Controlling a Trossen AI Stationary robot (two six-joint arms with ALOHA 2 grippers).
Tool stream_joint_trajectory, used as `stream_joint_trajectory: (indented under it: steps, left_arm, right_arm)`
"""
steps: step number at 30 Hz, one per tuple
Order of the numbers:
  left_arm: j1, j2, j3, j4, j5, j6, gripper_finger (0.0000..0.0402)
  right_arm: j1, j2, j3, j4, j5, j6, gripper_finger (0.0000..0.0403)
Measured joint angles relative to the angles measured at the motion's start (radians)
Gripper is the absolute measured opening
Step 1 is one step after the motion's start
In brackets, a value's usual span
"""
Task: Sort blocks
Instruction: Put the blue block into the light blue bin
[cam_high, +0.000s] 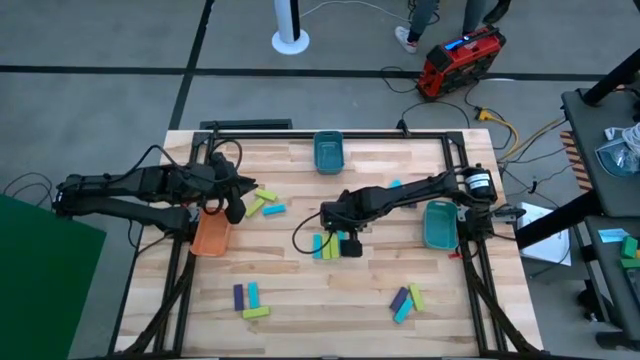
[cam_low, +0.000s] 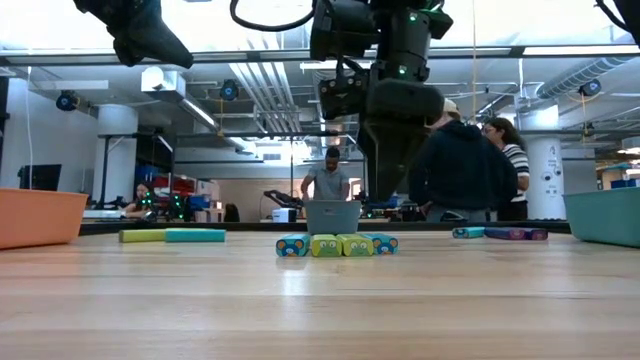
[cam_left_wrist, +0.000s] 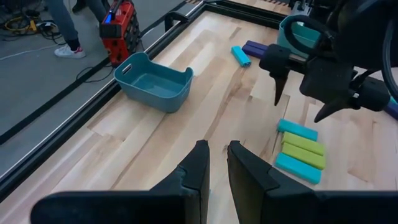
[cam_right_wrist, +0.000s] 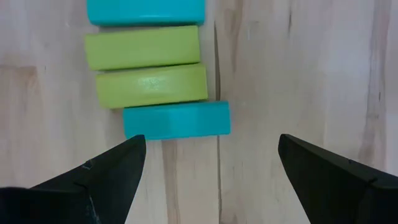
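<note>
Wide-open jaws on the right gripper (cam_right_wrist: 211, 168) hold nothing. It hangs over the middle of the desk, just past a tidy row of four blocks: two cyan blocks (cam_right_wrist: 177, 119) on the outside and two green blocks (cam_right_wrist: 151, 84) between them, all touching side by side. To do this step well, I think it should come straight down with one finger on each side of a single block, squeeze gently, and not bump the others.

The left gripper (cam_left_wrist: 213, 171) waits near the left edge, by the orange bin (cam_high: 211, 236), nearly closed and empty. More blocks lie near the front edge and by the teal bin (cam_high: 329, 152) on the right.
</note>
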Motion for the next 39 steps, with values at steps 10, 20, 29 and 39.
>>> stream_joint_trajectory:
  steps: [10,20,29,39]
  left_arm:
    - [0.000,0.000,0.000,0.000,0.000,0.010,0.0037]
    - [0.000,0.000,0.000,0.000,0.000,0.019,0.0037]
    - [0.000,0.000,0.000,-0.006,0.000,0.024,0.0037]
    - [0.000,0.000,0.000,-0.014,0.000,0.053,0.0037]
  right_arm:
    - [0.012,0.000,0.000,0.002,-0.009,-0.062,0.0361]
    - [0.013,0.000,-0.008,0.040,-0.013,-0.039,0.0388]
    - [0.016,0.000,-0.008,0.084,-0.015,0.083,0.0387]
    - [0.048,0.045,-0.015,0.089,-0.010,0.037,0.0386]
